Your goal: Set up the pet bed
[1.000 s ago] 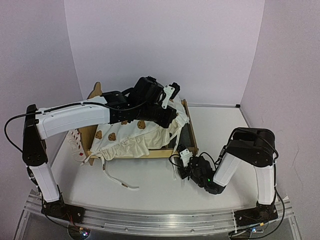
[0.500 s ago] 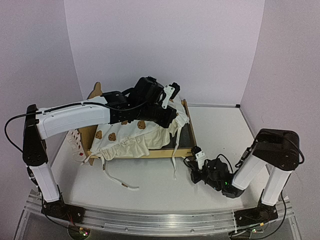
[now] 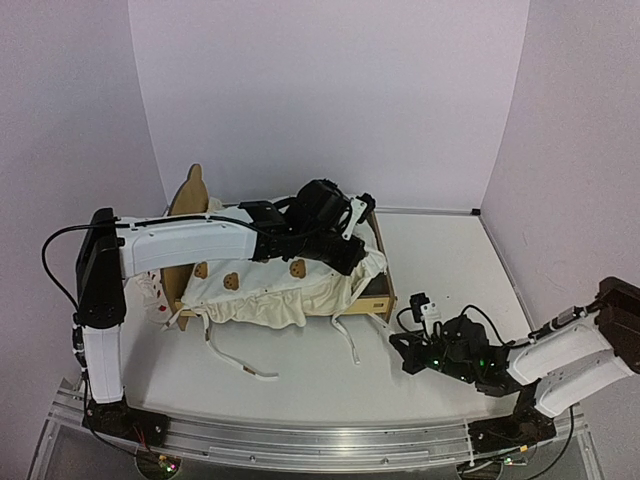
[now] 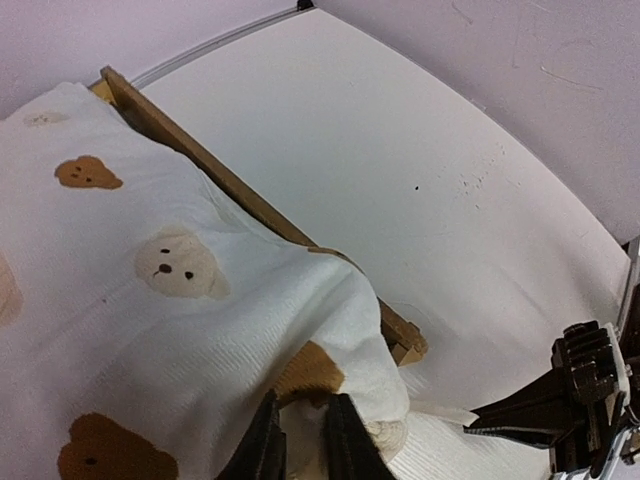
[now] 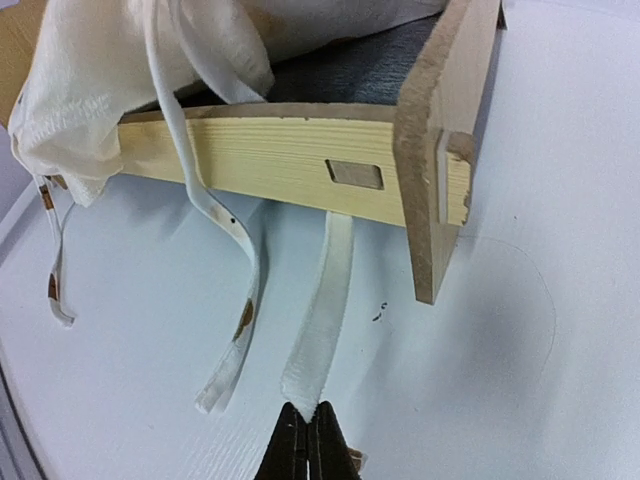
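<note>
Centre-left of the top view: pet bed (image 3: 379,291) on the counter (image 3: 450,255), bear-print cushion (image 3: 268,287) heaped over it. The left wrist view shows the left pincer (image 4: 300,446), its fingers a slit apart over the cushion cloth. The right wrist view shows the right pincer (image 5: 305,441), closed and empty, just short of a tie (image 5: 322,305) end below the bed's corner. The counter lies open from the bed's right rail to the right wall.

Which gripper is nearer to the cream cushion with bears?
Left. The left gripper is at the cushion, fingertips against its cloth. The right gripper sits low over the table, in front of the pet bed, by a loose tie end.
</note>
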